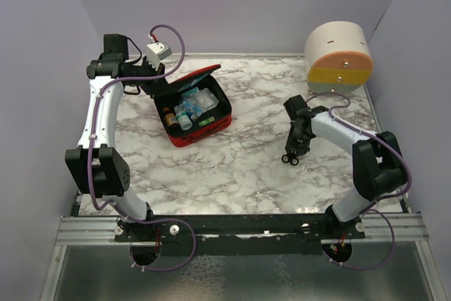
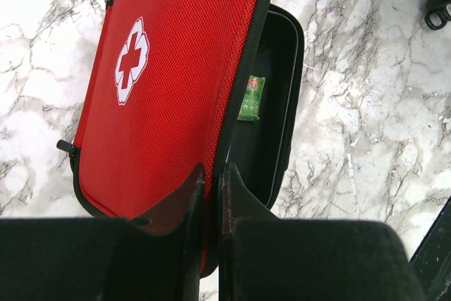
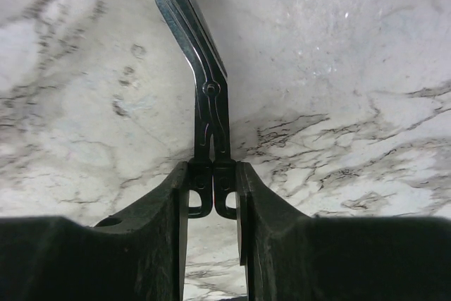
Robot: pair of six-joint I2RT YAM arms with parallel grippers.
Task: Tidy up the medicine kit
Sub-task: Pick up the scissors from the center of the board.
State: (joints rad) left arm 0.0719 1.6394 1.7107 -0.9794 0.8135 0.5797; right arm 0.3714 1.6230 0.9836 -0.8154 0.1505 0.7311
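Kit (image 1: pixel 206 132) sits open on the left-back part of the marble worktop (image 1: pixel 246 174), its red base turned at an angle and its lid (image 2: pixel 176 68) propped partway up. From the left wrist you see the white cross on the lid's red outside. The left gripper (image 2: pixel 211 174) has its fingers pressed together on the lid's edge, one on each side of the fabric. Inside the black base lie a few small bottles (image 1: pixel 184 113), a clear wrapped bundle (image 1: pixel 204 100) and a little green packet (image 2: pixel 251 98) against the wall.

Well off to the right, over bare marble, the right gripper (image 3: pixel 211 174) points down and pinches the looped handles of a pair of metal scissors (image 3: pixel 204 68) with bent blades, blades closed. I can't tell whether the tip touches the worktop.

In the far right corner stands a round container (image 1: pixel 338 54), cream on top with orange, yellow and grey bands below
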